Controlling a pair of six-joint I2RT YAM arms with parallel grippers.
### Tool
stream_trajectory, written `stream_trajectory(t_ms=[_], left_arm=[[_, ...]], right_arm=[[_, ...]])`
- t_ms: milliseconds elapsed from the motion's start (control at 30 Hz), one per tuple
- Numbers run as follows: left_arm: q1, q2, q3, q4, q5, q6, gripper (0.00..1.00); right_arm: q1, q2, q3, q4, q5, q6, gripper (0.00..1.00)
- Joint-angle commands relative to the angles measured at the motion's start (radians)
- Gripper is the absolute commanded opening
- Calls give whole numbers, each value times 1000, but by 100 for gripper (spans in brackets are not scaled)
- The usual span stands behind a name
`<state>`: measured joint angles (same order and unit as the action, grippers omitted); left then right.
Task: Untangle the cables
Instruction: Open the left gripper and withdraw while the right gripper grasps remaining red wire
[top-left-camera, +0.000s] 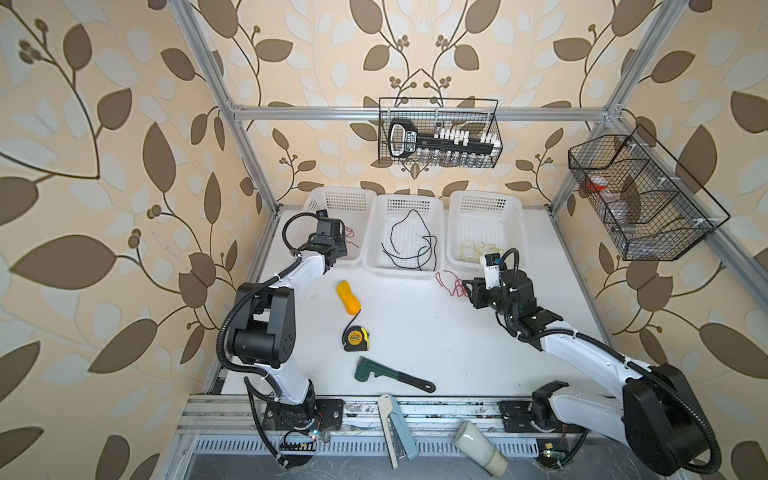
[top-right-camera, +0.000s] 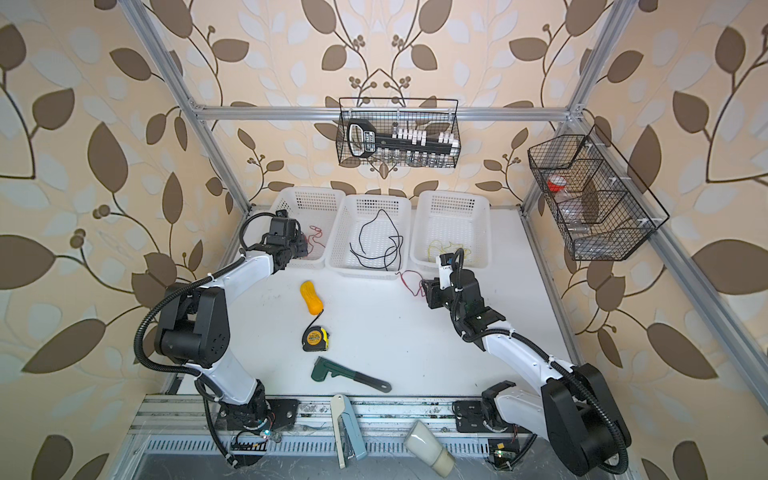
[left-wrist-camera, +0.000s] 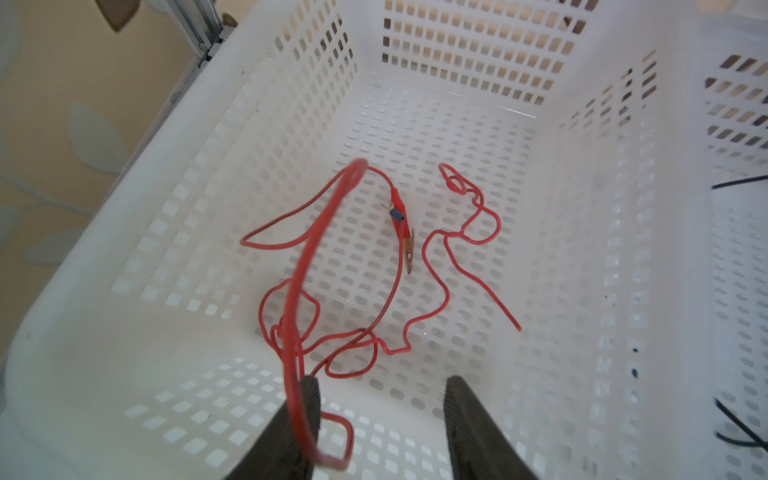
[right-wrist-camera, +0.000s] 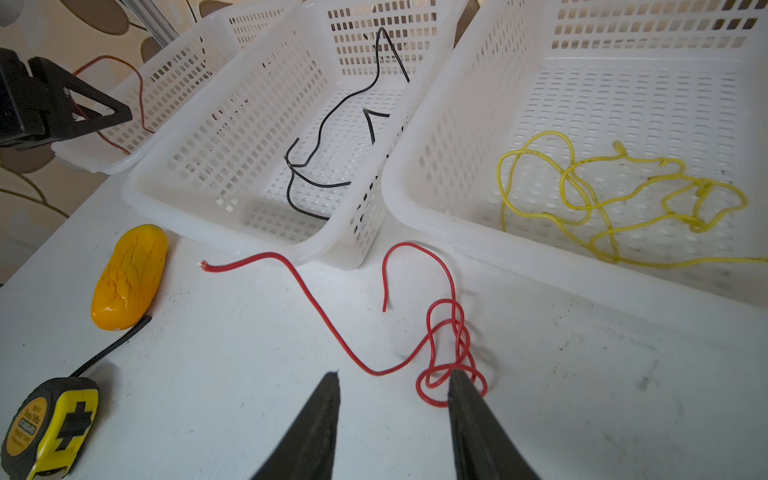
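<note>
Red cable (left-wrist-camera: 299, 291), thin and flexible, was draped over one finger of the left gripper (left-wrist-camera: 380, 384). The jaws were spread and pinched nothing. They hung above the left basket (left-wrist-camera: 104, 332), apparently placed there to let the strand drop in with its own colour.

- Red strands on that basket's floor: at least two, one bearing a small clip (left-wrist-camera: 405, 232). Whether the draped strand was a separate piece could not be told.
- Right gripper (right-wrist-camera: 395, 378): jaws spread and empty, well above the table (top-left-camera: 436, 332). The fingertips were still short of the knotted coil of the loose red cable (right-wrist-camera: 316, 299), probably poised to take it.
- Loose red cable: one, with two free ends visible, lying on the table just in front of the middle basket (top-left-camera: 397, 272) and the right basket (right-wrist-camera: 540, 253).
- White plastic baskets: three, side by side, evidently one for each colour.
- Black cables (right-wrist-camera: 323, 123): in the middle basket, two or perhaps three. They crossed, so the count was uncertain.
- Yellow cables (right-wrist-camera: 594, 204): in the right basket, one loose tangle, number not discernible.
- Off-task items on the table, well apart from the cables: one orange lump (top-left-camera: 349, 298), one tape measure (top-left-camera: 355, 337) and one green wrench (top-left-camera: 386, 374).
</note>
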<state>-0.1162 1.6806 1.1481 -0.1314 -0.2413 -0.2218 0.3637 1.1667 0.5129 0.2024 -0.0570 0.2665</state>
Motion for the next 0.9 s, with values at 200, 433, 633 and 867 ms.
stream_trajectory(t_ms=[200,433,633,867], left_arm=[[-3,-174,-51,66,155,-2,99],[-37,-287,-44,27,255,28,99],[-114,-348,-61,-8,297,31,99],[-284,-366,-158,62,329,-7,99]], right_arm=[[0,19,12,-33,15,2,44],[-17,21,0,-48,49,31,44],[-32,31,-4,-47,69,55,44],[-59,88,15,-52,71,81,40]])
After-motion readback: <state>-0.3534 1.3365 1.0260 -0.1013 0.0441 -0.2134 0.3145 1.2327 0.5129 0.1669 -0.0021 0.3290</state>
